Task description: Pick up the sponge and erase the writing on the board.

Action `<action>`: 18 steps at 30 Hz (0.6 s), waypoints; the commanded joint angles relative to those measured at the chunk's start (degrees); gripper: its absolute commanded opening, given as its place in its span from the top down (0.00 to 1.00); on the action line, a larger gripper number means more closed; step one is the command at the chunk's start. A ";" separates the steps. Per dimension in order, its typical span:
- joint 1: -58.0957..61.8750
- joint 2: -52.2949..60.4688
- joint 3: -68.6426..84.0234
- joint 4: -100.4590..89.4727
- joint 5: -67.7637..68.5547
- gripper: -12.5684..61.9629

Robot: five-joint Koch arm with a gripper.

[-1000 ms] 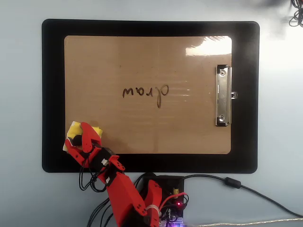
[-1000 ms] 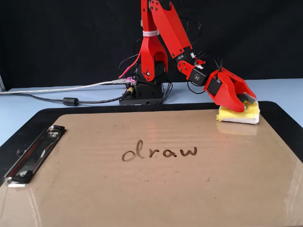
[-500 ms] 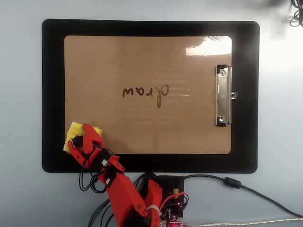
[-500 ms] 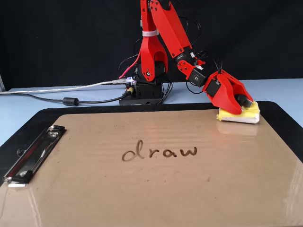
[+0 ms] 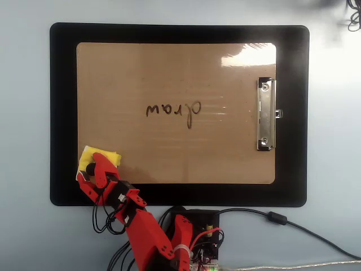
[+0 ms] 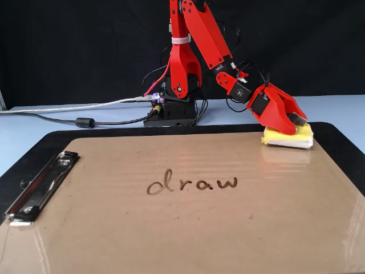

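Overhead view: your gripper (image 5: 95,170) has slid back off the sponge (image 5: 99,158) at the board's (image 5: 169,73) 7 o'clock corner, jaws closing across it but nothing lifted yet, so the writing (image 5: 173,111) stays untouched mid-board.

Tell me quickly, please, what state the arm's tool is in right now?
Tool: still open around the yellow sponge at the board's corner; the sponge looks not yet lifted.

Pale blue table (image 6: 34,137) under black mat (image 5: 62,113), black backdrop (image 6: 85,45) behind.
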 commanded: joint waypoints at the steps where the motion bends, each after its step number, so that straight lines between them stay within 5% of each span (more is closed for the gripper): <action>1: -0.88 0.88 0.88 -0.44 2.11 0.50; 10: 0.09 2.20 3.43 -0.44 3.34 0.53; 16: 2.46 2.29 3.43 -0.53 3.34 0.85; 18: 2.81 2.37 3.52 -0.53 3.34 0.89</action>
